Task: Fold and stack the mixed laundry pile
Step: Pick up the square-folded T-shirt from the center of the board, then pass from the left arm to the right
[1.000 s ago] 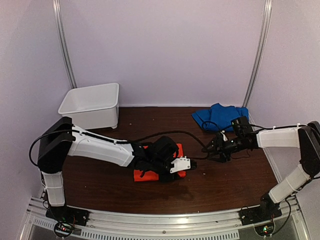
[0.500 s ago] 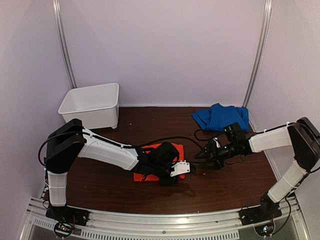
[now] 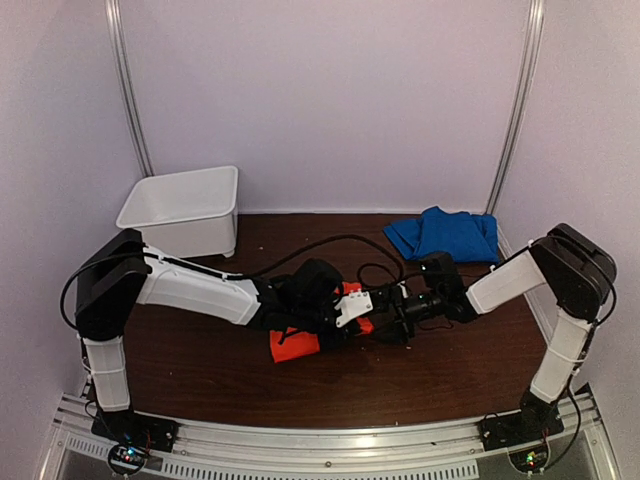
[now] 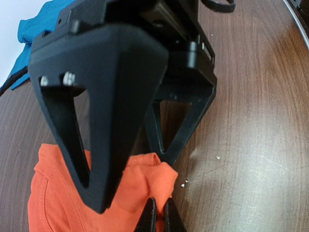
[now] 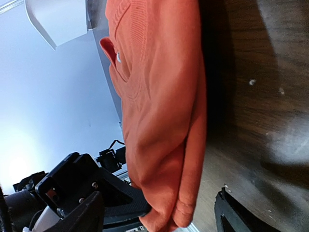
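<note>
The orange-red T-shirt (image 3: 295, 342) lies folded mid-table, its right edge lifted. My left gripper (image 3: 362, 306) is shut on that edge; in the left wrist view its tips (image 4: 157, 217) pinch a bunched corner of the shirt (image 4: 53, 193). My right gripper (image 3: 388, 318) is open and faces the left one, its two black fingers (image 4: 111, 96) straddling the same edge. In the right wrist view the folded shirt (image 5: 159, 96) hangs between the open jaws of the right gripper (image 5: 159, 220). The royal-blue garment (image 3: 445, 232) lies crumpled at the back right, apart from both grippers.
A white plastic bin (image 3: 185, 208) stands at the back left. Black cables loop over the table near both wrists. Small white specks lie on the dark wood (image 4: 251, 145) to the right of the shirt.
My right gripper has moved left across the table to the shirt's right edge. My left gripper has drawn that edge up and back a little, bunching the shirt.
</note>
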Robot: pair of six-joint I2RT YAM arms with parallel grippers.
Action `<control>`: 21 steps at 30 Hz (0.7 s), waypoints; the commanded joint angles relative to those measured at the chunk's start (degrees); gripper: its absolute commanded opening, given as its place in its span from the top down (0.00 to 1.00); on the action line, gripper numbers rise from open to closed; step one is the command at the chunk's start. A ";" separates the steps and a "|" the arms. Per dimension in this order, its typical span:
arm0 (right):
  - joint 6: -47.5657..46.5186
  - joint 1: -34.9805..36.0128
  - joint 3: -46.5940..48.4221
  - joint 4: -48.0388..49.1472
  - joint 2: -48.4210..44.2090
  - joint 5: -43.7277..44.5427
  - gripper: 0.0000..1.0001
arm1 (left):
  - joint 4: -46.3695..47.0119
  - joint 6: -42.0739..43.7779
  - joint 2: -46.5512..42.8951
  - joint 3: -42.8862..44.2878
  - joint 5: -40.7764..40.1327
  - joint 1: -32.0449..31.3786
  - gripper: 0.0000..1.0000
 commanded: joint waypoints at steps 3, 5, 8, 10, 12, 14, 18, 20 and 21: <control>12.37 2.12 1.74 17.15 5.62 1.36 0.26 | 3.08 -0.06 -2.71 0.45 2.30 0.30 1.00; 13.42 2.31 2.96 18.20 7.70 2.27 0.30 | 3.62 -0.30 -3.40 -0.34 2.57 0.30 1.00; 12.34 2.35 5.76 17.14 10.59 3.54 0.37 | 4.71 -0.60 -4.62 -1.69 3.33 0.30 1.00; 12.14 2.42 7.34 16.95 12.46 4.16 0.42 | 5.07 -0.72 -5.41 -2.50 3.73 0.31 1.00; 12.27 2.32 8.62 17.31 13.95 4.91 0.47 | 5.38 -0.79 -6.23 -3.30 4.32 0.34 1.00; 11.91 2.26 10.12 16.82 15.46 5.61 0.51 | 5.50 -0.82 -6.87 -4.10 4.61 0.30 1.00; 10.53 2.26 14.17 15.23 19.12 6.25 0.68 | 4.86 -0.67 -7.14 -4.88 4.60 0.37 1.00; 8.84 2.20 16.06 12.68 20.01 6.84 0.81 | 4.80 -0.92 -7.31 -5.27 4.13 0.31 1.00; 7.25 2.11 17.06 10.80 20.06 7.11 0.87 | 4.80 -1.14 -7.47 -5.62 4.01 0.37 1.00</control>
